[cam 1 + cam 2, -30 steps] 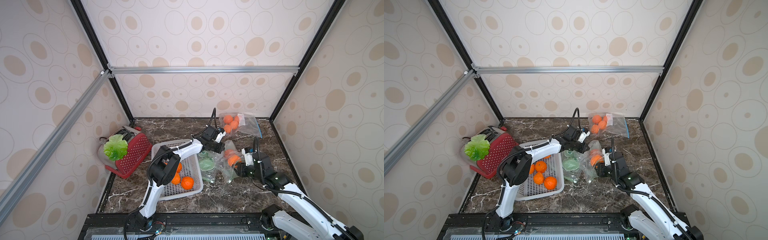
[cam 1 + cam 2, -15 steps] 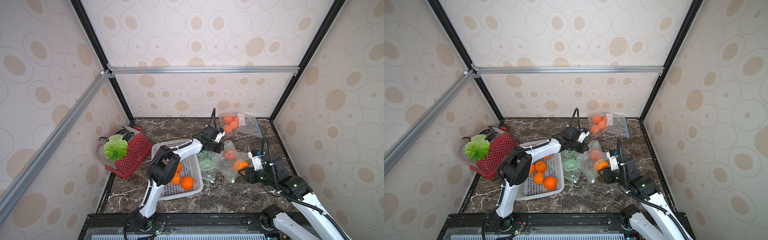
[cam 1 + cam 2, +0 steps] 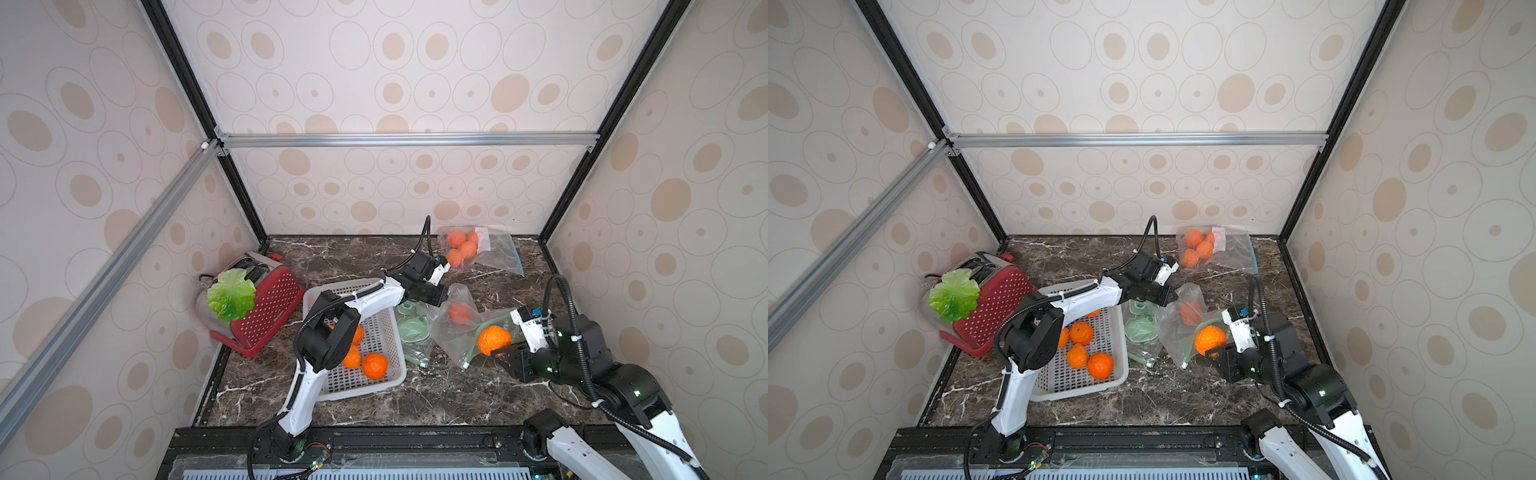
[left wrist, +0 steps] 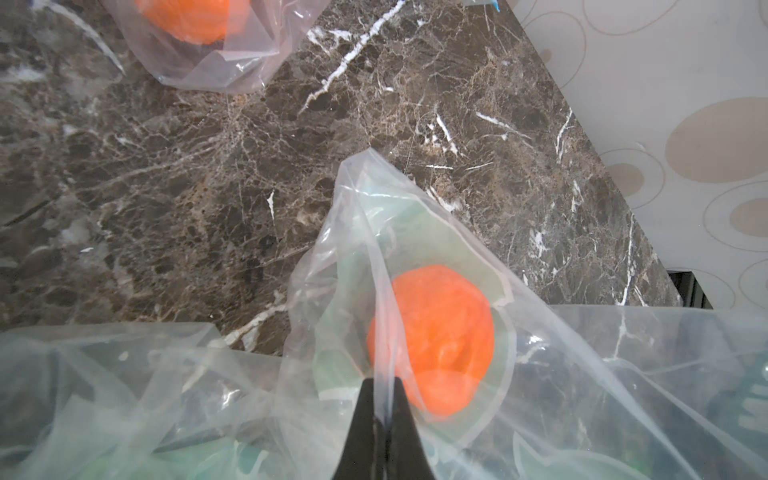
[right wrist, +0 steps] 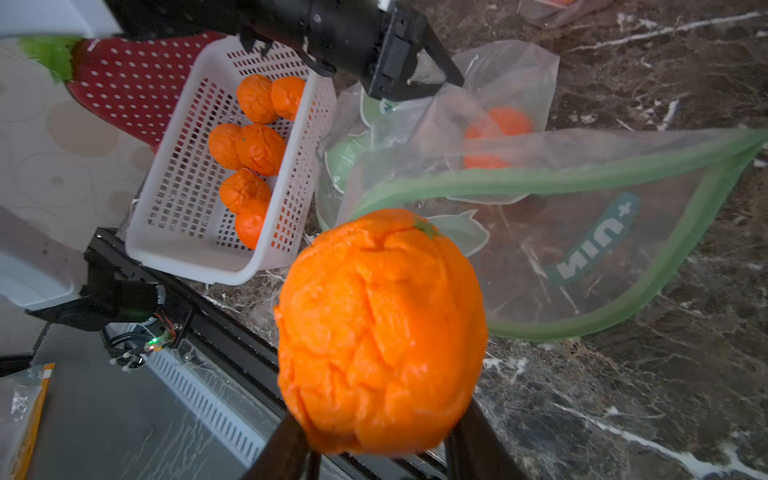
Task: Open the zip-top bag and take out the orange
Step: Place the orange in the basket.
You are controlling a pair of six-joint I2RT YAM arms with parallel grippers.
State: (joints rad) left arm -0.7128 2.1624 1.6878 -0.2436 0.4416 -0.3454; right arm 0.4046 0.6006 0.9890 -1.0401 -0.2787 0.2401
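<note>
A dark marble tabletop (image 3: 332, 257) (image 3: 1075, 253), veined with white, is carrying everything. A red toaster (image 3: 270, 307) (image 3: 992, 307) is sitting at its left side, and a white basket (image 3: 365, 386) (image 3: 1084, 388) is resting just beside it, nearer the front. Crumpled green-printed bags (image 3: 411, 328) (image 3: 1140, 328) are lying against the basket's right wall. The zip-top bag (image 3: 446, 336) (image 3: 1177, 332) – green-edged mouth gaping – is sprawling just beside them, mid-table. Well apart, a far bag (image 3: 494, 249) (image 3: 1233, 249) is lying near the back wall – oranges (image 3: 456, 239) (image 3: 1192, 239) are bunching at one end.
</note>
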